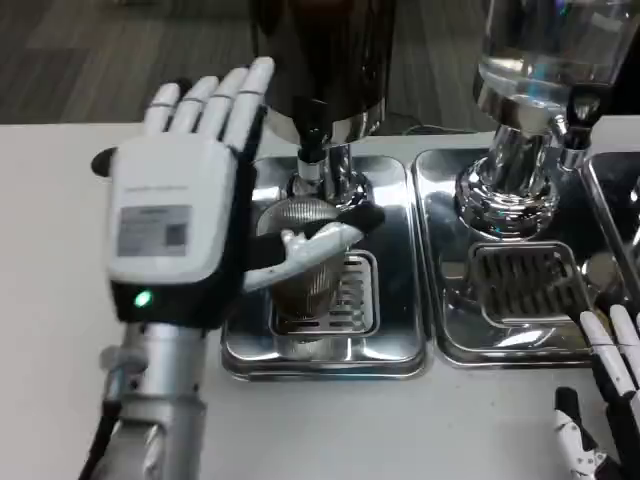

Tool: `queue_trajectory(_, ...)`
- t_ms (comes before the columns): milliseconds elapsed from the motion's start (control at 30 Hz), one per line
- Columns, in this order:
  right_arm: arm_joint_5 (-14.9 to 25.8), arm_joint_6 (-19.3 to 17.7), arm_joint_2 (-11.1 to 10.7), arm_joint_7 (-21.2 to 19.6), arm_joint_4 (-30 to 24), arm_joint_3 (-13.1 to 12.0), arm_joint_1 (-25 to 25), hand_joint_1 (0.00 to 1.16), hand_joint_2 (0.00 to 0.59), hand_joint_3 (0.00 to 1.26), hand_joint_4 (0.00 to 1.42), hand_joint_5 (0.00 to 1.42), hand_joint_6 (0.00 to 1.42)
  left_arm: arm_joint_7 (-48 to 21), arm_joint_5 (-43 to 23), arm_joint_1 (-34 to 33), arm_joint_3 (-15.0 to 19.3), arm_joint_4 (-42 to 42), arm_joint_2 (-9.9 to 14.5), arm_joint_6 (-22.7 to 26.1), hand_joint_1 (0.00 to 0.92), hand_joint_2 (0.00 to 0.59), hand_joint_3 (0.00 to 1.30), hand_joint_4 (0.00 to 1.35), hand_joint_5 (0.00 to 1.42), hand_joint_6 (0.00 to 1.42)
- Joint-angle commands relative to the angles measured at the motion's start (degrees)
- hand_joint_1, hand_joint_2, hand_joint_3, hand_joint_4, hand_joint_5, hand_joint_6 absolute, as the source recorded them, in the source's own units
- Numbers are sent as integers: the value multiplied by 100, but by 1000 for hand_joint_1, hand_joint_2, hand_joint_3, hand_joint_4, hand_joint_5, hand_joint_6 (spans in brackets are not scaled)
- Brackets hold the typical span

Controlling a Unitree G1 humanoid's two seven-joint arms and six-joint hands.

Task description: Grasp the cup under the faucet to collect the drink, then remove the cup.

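Head view, looking down at a white counter [40, 300] with a smooth matte top. Two shiny stainless-steel drip trays sit side by side on it, each a shallow rectangle with rounded corners and a slotted grate. On the left drip tray [330, 355] stands a dark drink dispenser [330, 60] with a black faucet [312, 150] hanging from its front. Directly under that faucet, on the grate, stands the cup [305, 275]: clear ribbed plastic, tapering towards its base, upright.

The left hand [195, 205] reaches in from the lower left on a silver forearm. Its broad white back faces the camera, carrying a grey label and a small green light. The long white fingers point up and away, past the cup's left side, while the thumb [320, 240], white with a black tip, stretches in front of the cup. The hand is open and holding nothing.

The right drip tray [520, 340] carries a second dispenser [545, 60] with a clear glass tank on a flared chrome base. The right hand [610, 390] is at the lower right corner, partly cut off by the frame edge. Its white and black fingers rest near the tray's corner, spread apart and holding nothing.
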Motion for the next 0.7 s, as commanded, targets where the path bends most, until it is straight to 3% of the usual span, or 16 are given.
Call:
queue_trajectory(33,74,-57,-52,41,-82,-68,46,117,465,76,0,0,17,327,-312,764,346,-334,90,-244,0,41,126,0,158,146)
queue_trajectory(267,-46,87,56,65,-121,-7,-69,127,451,73,0,0,29,580,-514,1744,730,-635,89,-451,0,49,135,0,142,132)
queue_trajectory(400,-52,72,83,152,-205,40,-151,163,428,73,0,0,32,585,-568,2155,927,-570,204,-582,0,53,141,0,142,132)
queue_trajectory(600,704,-222,217,647,-692,-97,-111,243,342,30,0,0,49,871,-115,2724,539,115,212,-606,0,72,156,0,145,120)
queue_trajectory(700,1100,-279,289,1145,-1061,-147,-168,259,314,1,0,0,72,1178,9,2771,315,626,219,-643,0,70,86,0,134,106)
